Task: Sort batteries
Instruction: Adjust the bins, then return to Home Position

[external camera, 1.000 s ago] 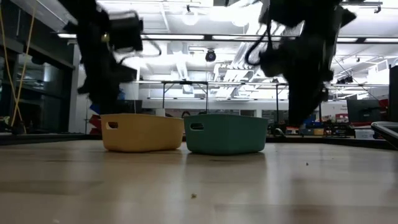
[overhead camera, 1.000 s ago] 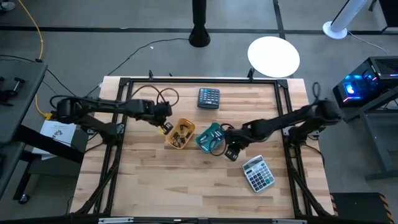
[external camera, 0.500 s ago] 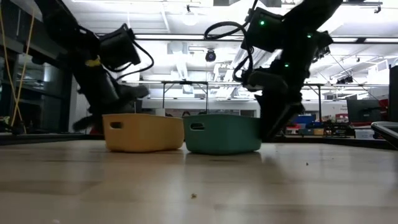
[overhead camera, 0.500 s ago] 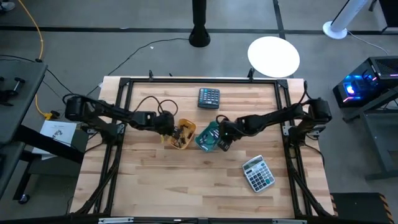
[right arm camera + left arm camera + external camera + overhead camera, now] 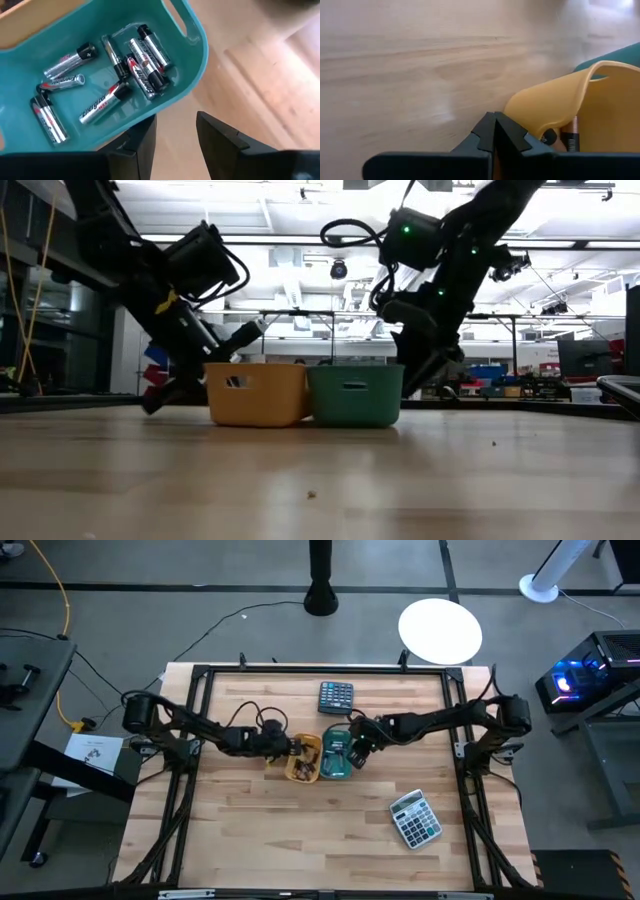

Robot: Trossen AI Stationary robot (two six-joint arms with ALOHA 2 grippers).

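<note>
Since half a second ago both arms have lowered and the yellow bin has shifted right, the two bins standing pressed together at frame centre: the left end effector [image 5: 494, 131], fingers together, pushes the yellow bin [image 5: 301, 757], while the right end effector [image 5: 175, 132], fingers apart and empty, hangs beside the teal bin [image 5: 337, 753]. The batteries [image 5: 142, 62] lie inside the bins, so sorting looks nearly done. The wooden desk [image 5: 250, 830] carries two calculators [image 5: 336, 697]; beyond is a lit workshop.

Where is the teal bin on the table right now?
In the high view the teal bin sits near the table's middle, pressed against the yellow bin on its left, with the right gripper at its right side and batteries inside.
</note>
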